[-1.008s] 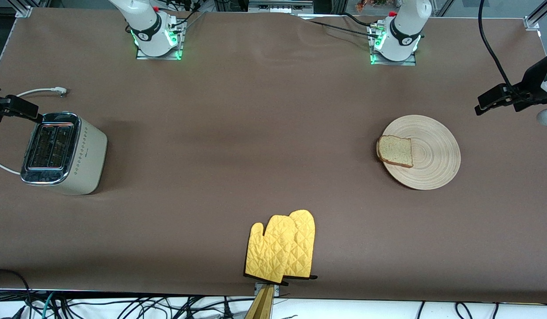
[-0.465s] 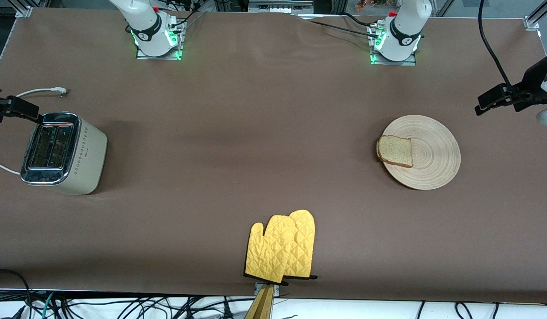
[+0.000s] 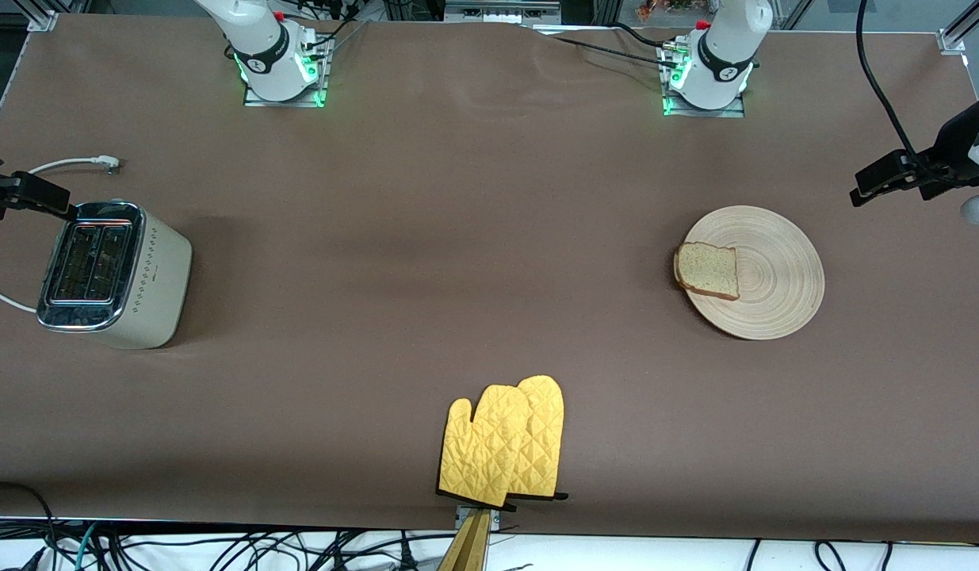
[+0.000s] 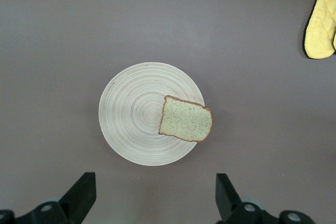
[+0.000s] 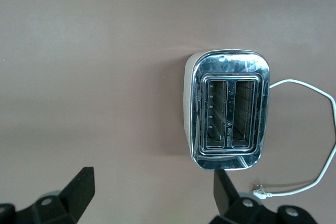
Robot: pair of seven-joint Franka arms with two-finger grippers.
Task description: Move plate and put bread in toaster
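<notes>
Finding the bread (image 3: 707, 270) overhanging the plate (image 3: 774, 274), we judge the spread left claw (image 4: 152, 203) poised to grip, right claw (image 5: 149, 200) spread above the toaster (image 3: 112, 274).

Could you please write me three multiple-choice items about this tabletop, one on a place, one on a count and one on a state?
1. Where does the bread lie?
A. in the toaster
B. on the plate's edge, toward the right arm's end
C. on the oven mitts

2. How many slots does the toaster have?
A. one
B. two
C. four

3. How is the left tool?
A. open, above the plate
B. shut on the bread
C. shut on the plate

Answers: 1 B, the slice overhangs the rim of the plate. 2 B, two slots show in the chrome top. 3 A, its fingers stand wide apart and hold nothing.
</notes>
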